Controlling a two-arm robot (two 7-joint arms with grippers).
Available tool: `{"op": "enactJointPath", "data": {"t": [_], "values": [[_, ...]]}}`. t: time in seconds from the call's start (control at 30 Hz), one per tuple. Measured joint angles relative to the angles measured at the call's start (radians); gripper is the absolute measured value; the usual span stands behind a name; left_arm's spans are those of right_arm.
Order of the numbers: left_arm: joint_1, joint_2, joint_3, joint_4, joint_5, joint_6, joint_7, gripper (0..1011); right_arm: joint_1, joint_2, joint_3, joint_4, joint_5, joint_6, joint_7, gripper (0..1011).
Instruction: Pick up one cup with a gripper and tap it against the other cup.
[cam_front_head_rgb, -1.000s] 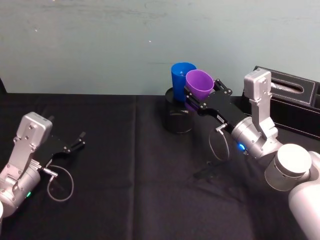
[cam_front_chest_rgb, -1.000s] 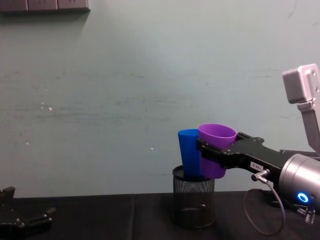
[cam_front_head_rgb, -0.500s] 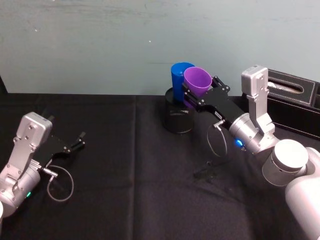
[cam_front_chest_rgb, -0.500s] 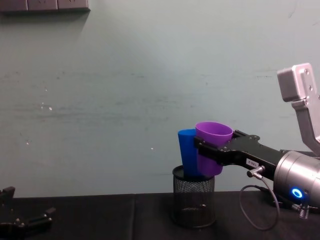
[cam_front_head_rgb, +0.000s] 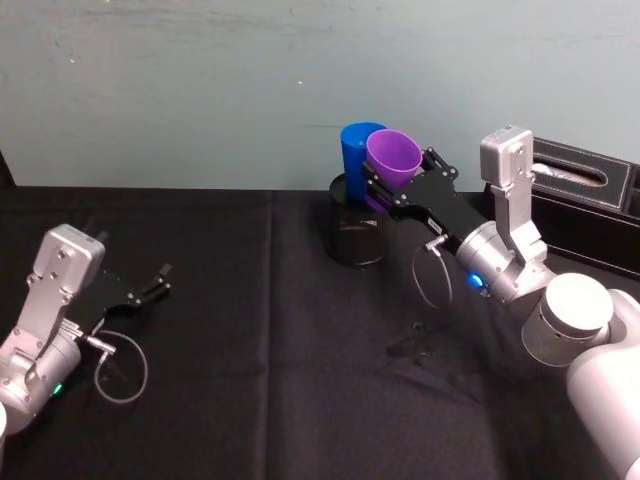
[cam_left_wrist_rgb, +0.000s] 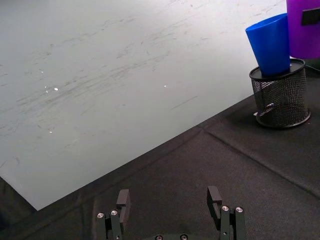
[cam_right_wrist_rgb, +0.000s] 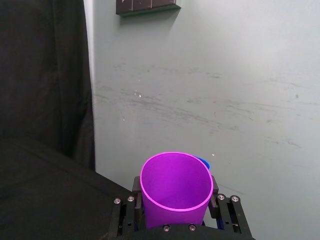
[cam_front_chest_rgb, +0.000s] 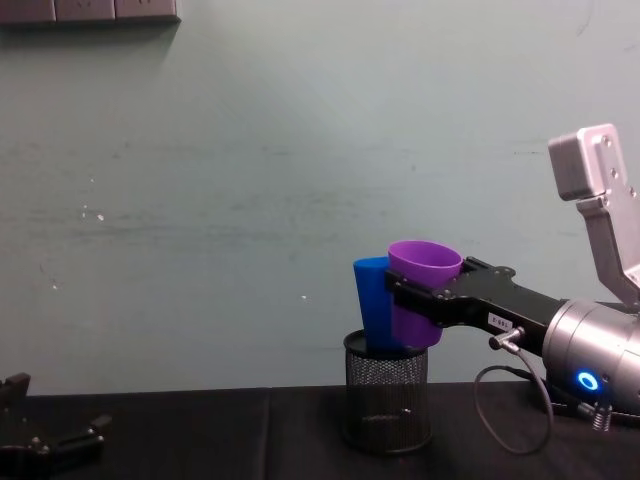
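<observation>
My right gripper (cam_front_head_rgb: 392, 187) (cam_front_chest_rgb: 410, 297) is shut on the purple cup (cam_front_head_rgb: 391, 160) (cam_front_chest_rgb: 421, 287) (cam_right_wrist_rgb: 175, 186), held in the air above the black mesh pen holder (cam_front_head_rgb: 356, 233) (cam_front_chest_rgb: 387, 403). The blue cup (cam_front_head_rgb: 357, 150) (cam_front_chest_rgb: 371, 310) (cam_left_wrist_rgb: 271, 44) stands on top of that holder. The purple cup's side rests against the blue cup's upper side, on the blue cup's right. In the right wrist view a sliver of the blue cup (cam_right_wrist_rgb: 203, 162) peeks past the purple rim. My left gripper (cam_front_head_rgb: 158, 280) (cam_left_wrist_rgb: 169, 203) is open, low over the black tablecloth at the left.
A black tissue box (cam_front_head_rgb: 585, 200) stands at the back right, behind my right arm. The pale green wall (cam_front_chest_rgb: 300, 180) rises right behind the holder. Black cloth (cam_front_head_rgb: 270, 340) covers the table between the arms.
The right gripper has carried the purple cup a little left and up, closer against the blue cup. The left arm has not moved.
</observation>
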Motion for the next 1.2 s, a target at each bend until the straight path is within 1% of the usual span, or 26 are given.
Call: {"op": "enactJointPath", "data": {"t": [0.47,0.8,1.03,1.07,1.1,1.2], "values": [[0.000,0.000,0.000,0.000,0.000,0.000,0.000,1011,0.000,-0.003,0.004,-0.002,0.000,0.004,0.004,733],[0.000,0.000,0.000,0.000,0.000,0.000,0.000,1012,-0.019,0.002,0.010,-0.025,0.013,0.018,0.007,733],[0.000,0.000,0.000,0.000,0.000,0.000,0.000,1011,-0.049,0.022,0.014,-0.081,0.024,0.036,0.012,733],[0.000,0.000,0.000,0.000,0.000,0.000,0.000,1011,-0.059,0.028,0.015,-0.097,0.026,0.043,0.012,733],[0.000,0.000,0.000,0.000,0.000,0.000,0.000,1011,-0.059,0.028,0.015,-0.097,0.026,0.043,0.012,733],[0.000,0.000,0.000,0.000,0.000,0.000,0.000,1011,-0.077,0.040,0.015,-0.135,0.030,0.061,0.011,733]]}}
